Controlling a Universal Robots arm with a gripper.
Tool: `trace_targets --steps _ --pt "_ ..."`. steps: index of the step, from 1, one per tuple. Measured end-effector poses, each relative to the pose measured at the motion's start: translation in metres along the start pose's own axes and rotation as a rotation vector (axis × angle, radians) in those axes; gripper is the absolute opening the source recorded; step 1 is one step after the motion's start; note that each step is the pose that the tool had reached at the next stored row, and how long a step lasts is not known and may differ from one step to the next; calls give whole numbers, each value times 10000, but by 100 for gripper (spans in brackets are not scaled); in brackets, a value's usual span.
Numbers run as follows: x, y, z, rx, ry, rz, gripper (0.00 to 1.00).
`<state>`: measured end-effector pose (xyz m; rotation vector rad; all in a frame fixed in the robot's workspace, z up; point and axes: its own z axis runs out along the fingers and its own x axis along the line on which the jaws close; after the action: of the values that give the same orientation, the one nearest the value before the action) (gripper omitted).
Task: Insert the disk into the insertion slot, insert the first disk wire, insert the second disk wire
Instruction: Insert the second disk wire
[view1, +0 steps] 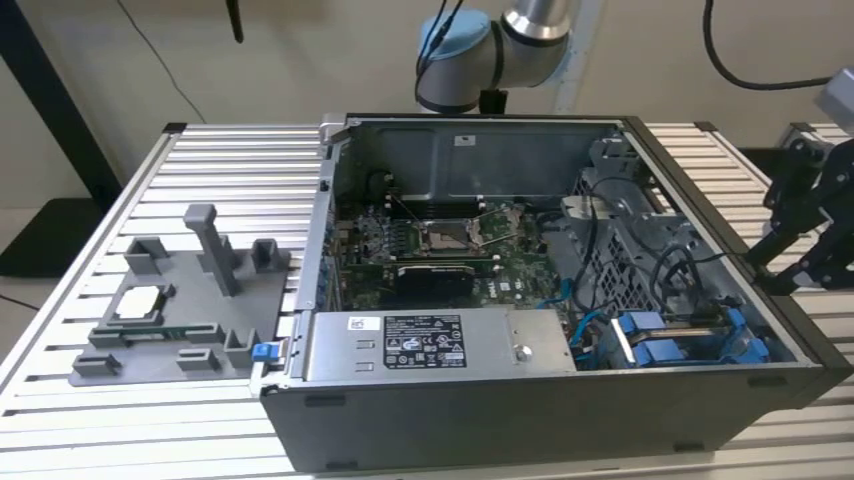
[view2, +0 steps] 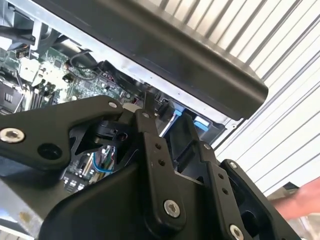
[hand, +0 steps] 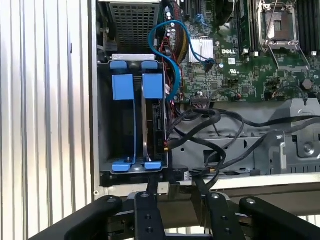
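An open computer case (view1: 534, 400) lies on the slatted table. At its corner the grey metal insertion slot (hand: 105, 125) holds two blue-framed carriers side by side (hand: 125, 87). The carrier nearer the motherboard shows the disk (hand: 158, 117) edge-on, seated in the bay. A blue wire (hand: 172, 55) loops from the motherboard to the bay, and black wires (hand: 200, 117) lie loose beside it. My gripper (view1: 811, 220) hangs outside the case's wall at the exterior view's right, beside the blue carriers (view1: 667, 345). Its black links (hand: 180, 220) show in both wrist views, with nothing seen in them.
The motherboard (hand: 250, 60) with an open processor socket (view1: 447, 235) fills the case's middle, beside a labelled power supply (view1: 427, 345). A grey fixture (view1: 187, 300) stands on the table at the exterior view's left. A person's hand (view2: 300, 202) shows beyond the table's edge.
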<state>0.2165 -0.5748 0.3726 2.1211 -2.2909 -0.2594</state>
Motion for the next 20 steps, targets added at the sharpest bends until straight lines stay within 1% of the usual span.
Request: trace_targets --steps 1,6,8,9,12,14,20 --pt "0 0 1 -10 -15 84 0" --pt "0 0 3 4 -158 535 0" --pt "1 2 4 2 -249 684 0" --pt "1 2 4 -6 -291 728 0" --pt "3 2 4 -23 -362 802 0" --pt "4 3 2 -39 -381 832 0" --pt "5 11 -18 -46 -387 854 0"
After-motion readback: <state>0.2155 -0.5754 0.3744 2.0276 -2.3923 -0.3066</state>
